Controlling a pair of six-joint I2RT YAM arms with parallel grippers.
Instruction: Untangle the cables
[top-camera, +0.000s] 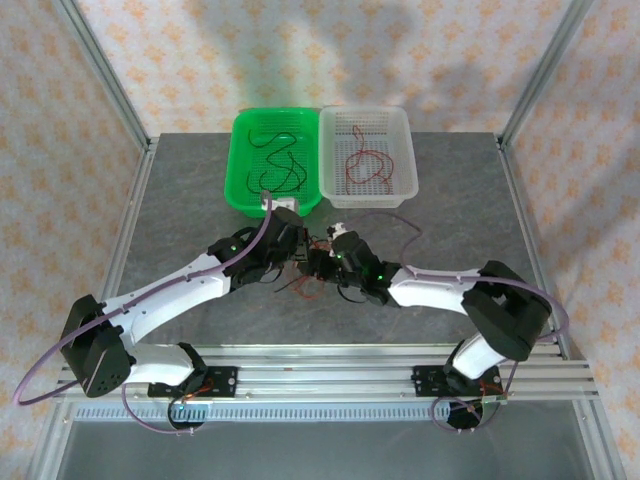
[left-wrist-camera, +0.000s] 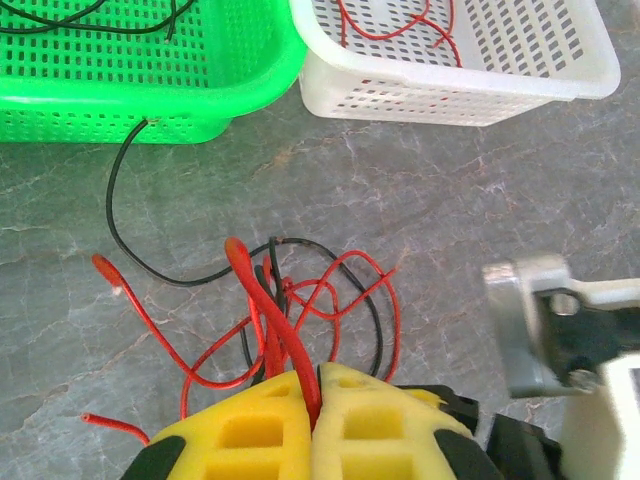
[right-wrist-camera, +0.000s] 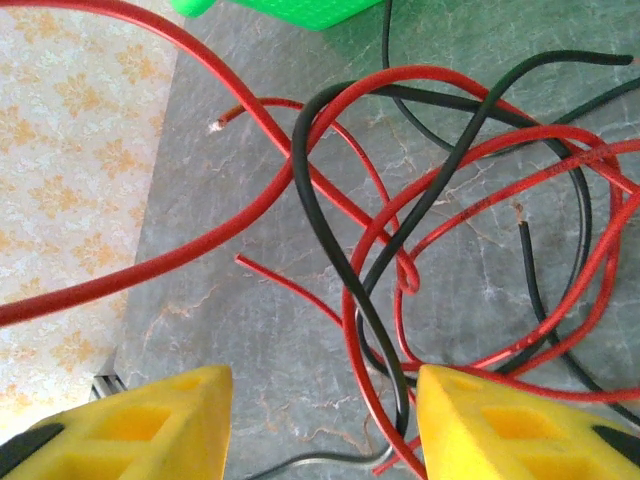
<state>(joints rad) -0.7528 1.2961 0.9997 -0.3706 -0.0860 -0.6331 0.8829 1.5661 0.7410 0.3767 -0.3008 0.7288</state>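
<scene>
Centrally, thin curly red-and-black cables (left-wrist-camera: 256, 297) on marbled grey tabletop (left-wrist-camera: 480, 190); left fingers (left-wrist-camera: 240, 432) tight on red ones, right fingers (right-wrist-camera: 130, 420) apart.

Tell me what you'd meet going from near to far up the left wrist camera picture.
Yellow-padded left end effector → the tangle of thin red and black cables it grips → green perforated plastic basket and, beside it on the right, white perforated plastic basket.
</scene>
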